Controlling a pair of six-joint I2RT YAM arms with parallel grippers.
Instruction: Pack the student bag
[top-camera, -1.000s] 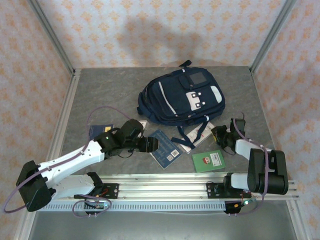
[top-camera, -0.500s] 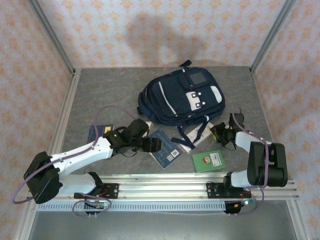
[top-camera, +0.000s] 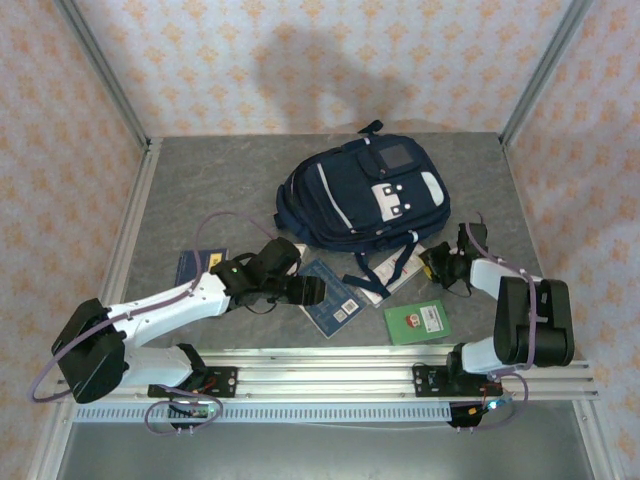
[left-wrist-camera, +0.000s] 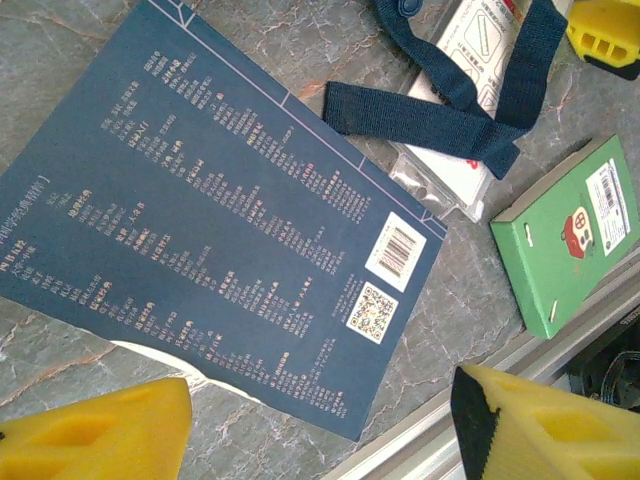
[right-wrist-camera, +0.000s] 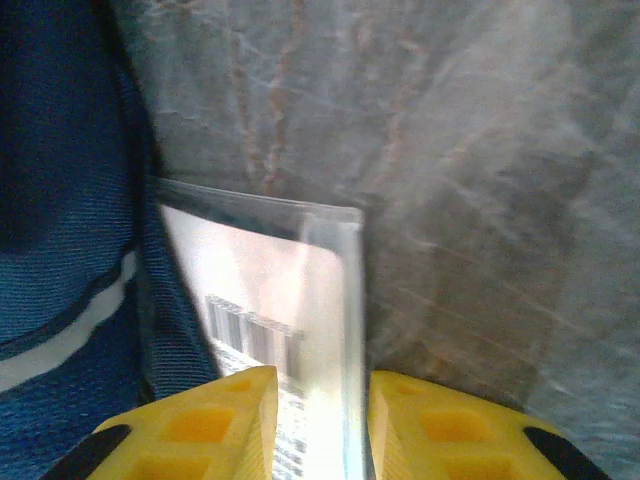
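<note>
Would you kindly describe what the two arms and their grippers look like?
Both arms have white links between chunky black joints: the left arm and the right arm. A thin lilac cable loops along each. The left gripper and right gripper have blocky yellow fingers with recessed pockets. Seen from above, the gripper bodies look black.

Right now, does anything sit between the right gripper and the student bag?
Yes. A clear-wrapped packet lies under the right gripper, and its left edge runs under the fabric of the student bag. Nothing else visible separates them.
</note>
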